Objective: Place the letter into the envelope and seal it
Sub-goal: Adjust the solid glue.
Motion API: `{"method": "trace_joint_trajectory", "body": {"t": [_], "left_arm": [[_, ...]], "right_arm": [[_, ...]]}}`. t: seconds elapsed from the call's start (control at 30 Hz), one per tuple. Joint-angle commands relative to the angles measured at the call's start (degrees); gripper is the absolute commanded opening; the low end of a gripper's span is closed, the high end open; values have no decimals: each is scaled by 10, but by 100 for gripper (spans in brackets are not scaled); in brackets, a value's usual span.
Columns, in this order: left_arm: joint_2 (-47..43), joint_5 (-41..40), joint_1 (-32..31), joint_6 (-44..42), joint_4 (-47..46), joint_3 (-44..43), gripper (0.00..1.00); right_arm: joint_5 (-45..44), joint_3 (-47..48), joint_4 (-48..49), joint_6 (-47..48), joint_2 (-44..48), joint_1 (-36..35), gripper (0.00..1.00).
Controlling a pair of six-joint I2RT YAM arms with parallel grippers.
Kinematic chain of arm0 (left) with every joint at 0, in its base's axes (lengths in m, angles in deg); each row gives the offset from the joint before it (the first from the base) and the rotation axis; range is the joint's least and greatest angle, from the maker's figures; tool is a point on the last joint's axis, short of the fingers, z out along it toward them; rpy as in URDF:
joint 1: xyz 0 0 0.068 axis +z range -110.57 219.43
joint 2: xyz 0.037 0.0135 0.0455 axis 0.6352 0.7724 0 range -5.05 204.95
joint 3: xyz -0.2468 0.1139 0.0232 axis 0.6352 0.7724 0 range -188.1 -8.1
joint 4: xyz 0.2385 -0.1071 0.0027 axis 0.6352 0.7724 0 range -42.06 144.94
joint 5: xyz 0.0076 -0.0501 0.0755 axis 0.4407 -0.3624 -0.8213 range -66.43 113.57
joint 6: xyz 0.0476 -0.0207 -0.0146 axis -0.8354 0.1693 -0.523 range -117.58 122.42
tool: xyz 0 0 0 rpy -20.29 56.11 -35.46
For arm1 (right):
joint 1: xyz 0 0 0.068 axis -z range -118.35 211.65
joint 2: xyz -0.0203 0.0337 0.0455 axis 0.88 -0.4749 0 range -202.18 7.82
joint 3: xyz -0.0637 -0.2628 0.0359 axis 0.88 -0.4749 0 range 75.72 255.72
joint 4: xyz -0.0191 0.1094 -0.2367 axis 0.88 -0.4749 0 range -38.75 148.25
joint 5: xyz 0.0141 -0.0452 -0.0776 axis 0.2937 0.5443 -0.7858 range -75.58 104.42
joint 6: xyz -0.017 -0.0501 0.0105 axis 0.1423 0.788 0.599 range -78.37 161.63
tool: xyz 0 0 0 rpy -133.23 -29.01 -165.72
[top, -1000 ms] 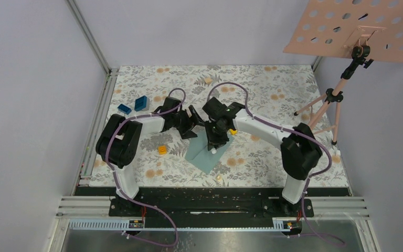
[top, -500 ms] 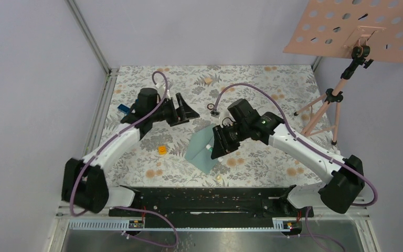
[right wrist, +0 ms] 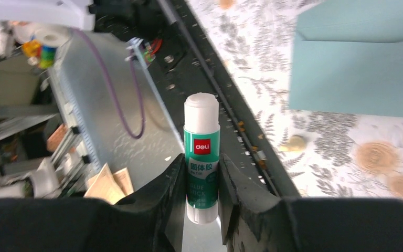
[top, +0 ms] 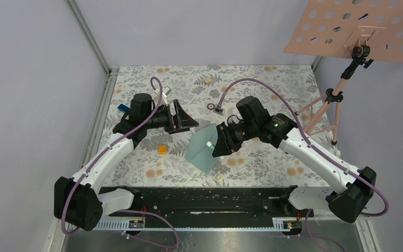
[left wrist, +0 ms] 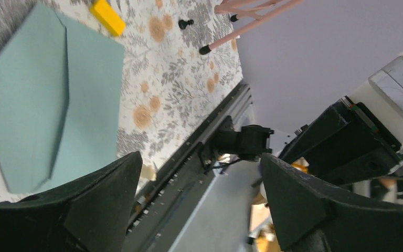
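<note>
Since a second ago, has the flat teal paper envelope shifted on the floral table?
No. The teal paper envelope lies just as far right of the small orange block as before.

Bright, even, soft-shadowed light; wrist views blur up close, overhead view sharp.

Near and left sides of the envelope [top: 200,155] are open to approach. The right gripper [top: 215,143], clamped on a glue stick [top: 209,146], overhangs its right edge. The left gripper [top: 187,118] hangs beyond its far corner. A yellow block [top: 161,149] lies left, apart.
</note>
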Motion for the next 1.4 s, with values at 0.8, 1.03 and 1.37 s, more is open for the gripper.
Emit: {"method": "trace_joint_trajectory", "body": {"t": [0.8, 1.03, 1.37], "left_arm": [[1, -10, -72, 219, -98, 48, 88], [20, -35, -100, 243, -130, 37, 90], [24, -99, -143, 300, -163, 51, 80]], "right_arm": [[-139, 5, 38, -4, -26, -4, 0], [-140, 20, 35, -5, -35, -9, 0], [-173, 26, 35, -24, -43, -14, 0]]}}
